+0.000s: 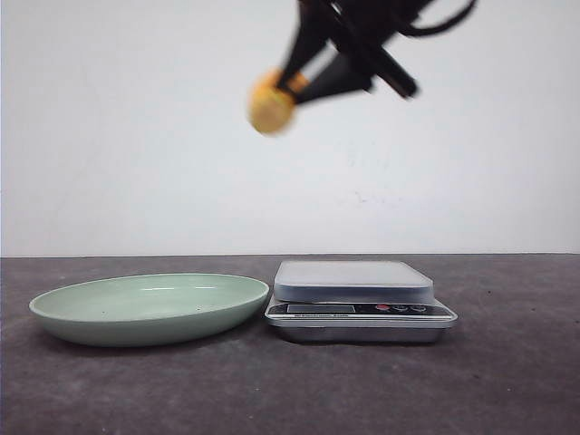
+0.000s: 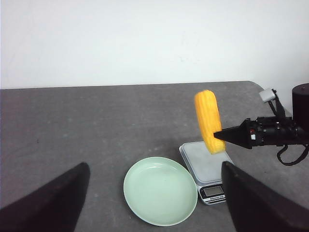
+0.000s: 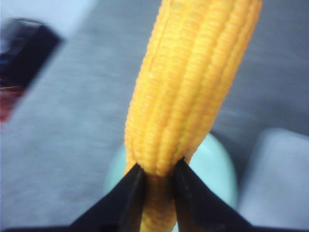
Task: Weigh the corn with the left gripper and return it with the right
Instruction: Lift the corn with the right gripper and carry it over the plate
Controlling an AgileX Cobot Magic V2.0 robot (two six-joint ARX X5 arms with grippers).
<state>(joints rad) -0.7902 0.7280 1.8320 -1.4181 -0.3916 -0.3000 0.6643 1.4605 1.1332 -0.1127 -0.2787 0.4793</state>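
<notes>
The yellow corn hangs high in the air above the gap between the plate and the scale. My right gripper is shut on it near one end; its pointed fingers pinch the cob in the right wrist view. In the left wrist view the corn is upright above the scale, with the right gripper reaching in from the side. My left gripper is open and empty, high above the table, its fingers spread wide. It is out of the front view.
A pale green plate lies empty on the dark table, left of a silver kitchen scale with nothing on its platform. Both show in the left wrist view: plate, scale. A white wall stands behind the table.
</notes>
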